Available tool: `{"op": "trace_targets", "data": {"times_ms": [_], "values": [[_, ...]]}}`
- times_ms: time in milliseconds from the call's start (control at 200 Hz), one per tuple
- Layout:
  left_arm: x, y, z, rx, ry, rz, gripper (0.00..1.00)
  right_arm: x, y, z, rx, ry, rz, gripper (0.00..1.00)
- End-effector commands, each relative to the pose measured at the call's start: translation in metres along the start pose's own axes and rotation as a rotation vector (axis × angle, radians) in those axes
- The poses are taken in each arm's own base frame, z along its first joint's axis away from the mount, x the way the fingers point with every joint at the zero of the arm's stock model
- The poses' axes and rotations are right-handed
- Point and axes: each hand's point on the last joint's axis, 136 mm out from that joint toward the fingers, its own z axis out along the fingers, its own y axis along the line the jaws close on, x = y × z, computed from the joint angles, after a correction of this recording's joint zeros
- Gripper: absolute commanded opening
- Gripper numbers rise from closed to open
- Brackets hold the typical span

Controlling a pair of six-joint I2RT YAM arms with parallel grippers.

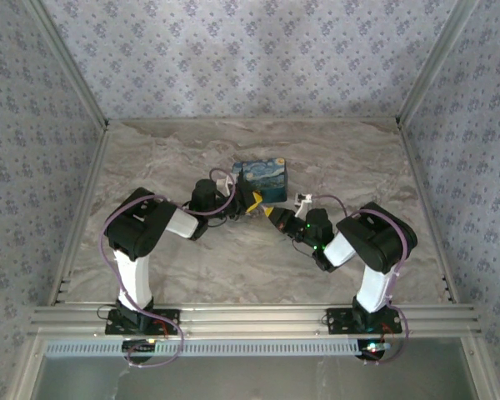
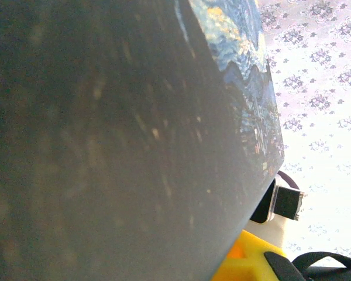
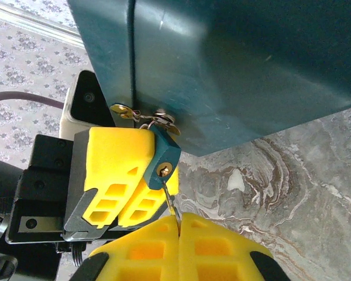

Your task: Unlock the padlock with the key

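Reaching in from the lower left of the top view, the L arm (image 1: 137, 229) bends toward frame ctr. The L gripper (image 1: 252, 205) sits right at the lower-left edge of the printed box (image 1: 262, 179). The box stands on the marble table (image 1: 192, 150), a bit above ctr. Just right of and below the L gripper is the R gripper (image 1: 277, 218), tip aimed up-left at the same box corner. The R arm (image 1: 371, 237) folds back toward the lower right.

Left wrist view: the box's dark side is v. close across left and ctr, w/ the starry print at upper right. A yellow finger (image 2: 245, 266) shows at the btm edge, right of ctr.

Right wrist view, left to right:
- The L gripper's yellow finger is at ctr-left, touching the padlock's left side. A sliver of yellow also shows on the padlock's right side. This gripper is clamped on it.
- The padlock (image 3: 162, 157), small and blue, hangs tilted a bit left of ctr. Its thin shackle (image 3: 146, 124) is looped thru the hasp (image 3: 141, 113) on the box's lower corner, and the keyhole faces the camera.
- The key (image 3: 171, 202) runs as a thin metal sliver from the keyhole down to btm ctr. The R gripper's fingertips are pressed together there, pinching it.
- The box's teal wall takes the upper right, w/ bare table below it.
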Motion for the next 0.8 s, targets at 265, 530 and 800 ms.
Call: {"op": "trace_targets", "data": {"times_ms": [265, 530, 800], "values": [[0.001, -0.012, -0.001, 0.06, 0.008, 0.028, 0.0, -0.015, 0.014, -0.003, -0.04, -0.06, -0.007, 0.0], [0.002, -0.012, -0.001, 0.068, 0.01, 0.022, 0.0, -0.014, 0.014, 0.0, -0.042, -0.054, -0.008, 0.0], [0.003, -0.02, 0.0, 0.106, 0.013, 0.02, 0.0, -0.019, 0.024, 0.006, -0.072, -0.053, -0.016, 0.0]]}}
